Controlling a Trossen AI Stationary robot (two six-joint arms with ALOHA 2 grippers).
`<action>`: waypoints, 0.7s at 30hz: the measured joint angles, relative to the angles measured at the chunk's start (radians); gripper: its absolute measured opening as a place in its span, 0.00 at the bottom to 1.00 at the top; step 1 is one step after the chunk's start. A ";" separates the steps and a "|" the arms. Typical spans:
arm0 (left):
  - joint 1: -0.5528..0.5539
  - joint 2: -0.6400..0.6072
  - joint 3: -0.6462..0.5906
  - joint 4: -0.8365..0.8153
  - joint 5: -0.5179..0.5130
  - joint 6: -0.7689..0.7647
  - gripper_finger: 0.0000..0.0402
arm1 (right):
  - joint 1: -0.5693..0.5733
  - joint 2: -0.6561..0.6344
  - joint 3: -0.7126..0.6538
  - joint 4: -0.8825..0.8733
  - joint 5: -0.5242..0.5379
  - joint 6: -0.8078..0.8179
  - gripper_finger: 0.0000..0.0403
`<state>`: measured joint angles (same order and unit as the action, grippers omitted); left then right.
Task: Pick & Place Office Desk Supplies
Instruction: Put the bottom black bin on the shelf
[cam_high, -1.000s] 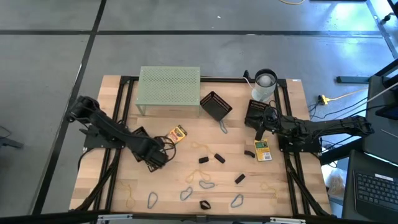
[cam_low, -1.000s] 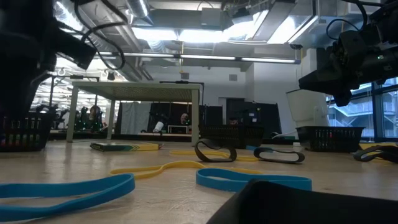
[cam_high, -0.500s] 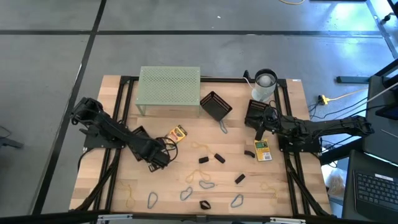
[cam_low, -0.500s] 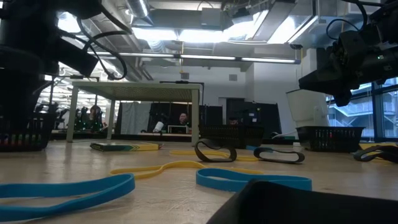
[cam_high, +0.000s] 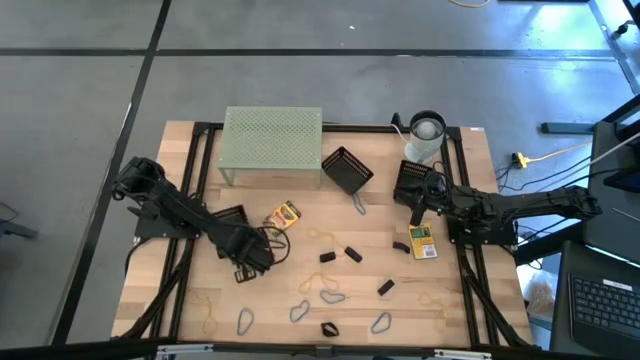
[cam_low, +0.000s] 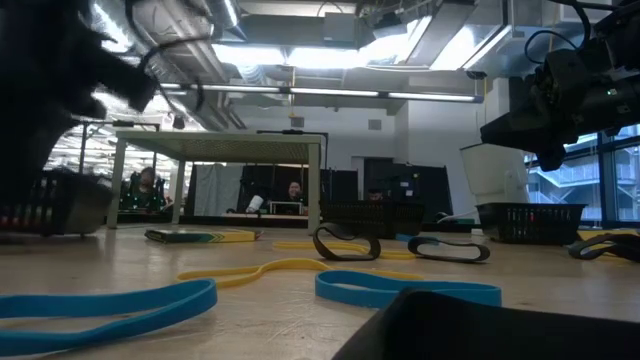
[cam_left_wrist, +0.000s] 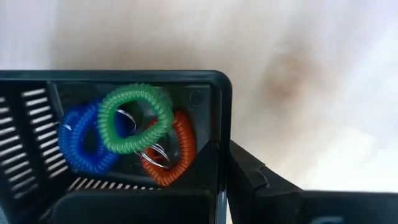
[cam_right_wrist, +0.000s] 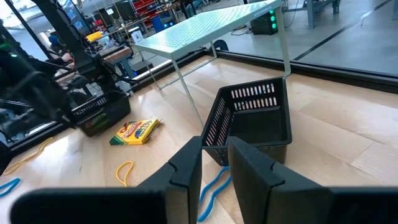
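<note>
A small black slotted basket (cam_left_wrist: 124, 78) holds blue, green and red coiled loops (cam_left_wrist: 134, 118). My left gripper (cam_high: 248, 258) stands over it at the table's left, pointing down and shut on it. The same basket (cam_low: 60, 205) shows tilted in the low view. One yellow-green crayon box (cam_high: 288, 212) lies flat just right of it, and another (cam_high: 423, 242) lies near my right gripper (cam_right_wrist: 214, 165). That gripper waits at the right, level, with a narrow empty gap between its fingers. Black strap loops and blue and yellow rubber bands (cam_high: 210, 315) lie loose on the wood. My left gripper has the basket's side wall (cam_left_wrist: 222, 155) beside a corner. One finger stands inside the basket and the other finger (cam_left_wrist: 261, 186) outside. The fingers come from above, pointing down. The basket stands tilted; whether its bottom touches the table I cannot tell.
The pale green perforated stand (cam_high: 272, 142) is at the far middle. Two more black baskets (cam_high: 347, 170) (cam_high: 415, 180) and a white cup (cam_high: 426, 135) stand at the far right. Blue bands (cam_low: 400, 288) lie by the near edge.
My left gripper has rolled a little over the basket. In the low view the basket, which stood level on the table, is now tilted and has shifted slightly toward the table's right.
</note>
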<state>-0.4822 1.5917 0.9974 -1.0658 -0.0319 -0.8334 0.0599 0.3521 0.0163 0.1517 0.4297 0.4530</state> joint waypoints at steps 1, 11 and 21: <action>-0.009 0.000 0.018 0.000 0.000 0.026 0.02 | 0.000 0.000 0.000 0.000 0.000 0.000 0.20; -0.080 0.000 0.226 -0.006 -0.217 0.285 0.01 | 0.000 0.000 0.000 0.000 0.000 0.000 0.20; -0.068 0.000 0.357 -0.007 -0.463 0.501 0.01 | 0.000 0.000 0.000 0.000 0.000 0.000 0.20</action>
<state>-0.5506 1.5917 1.3543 -1.0733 -0.4950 -0.3329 0.0601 0.3519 0.0166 0.1520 0.4294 0.4526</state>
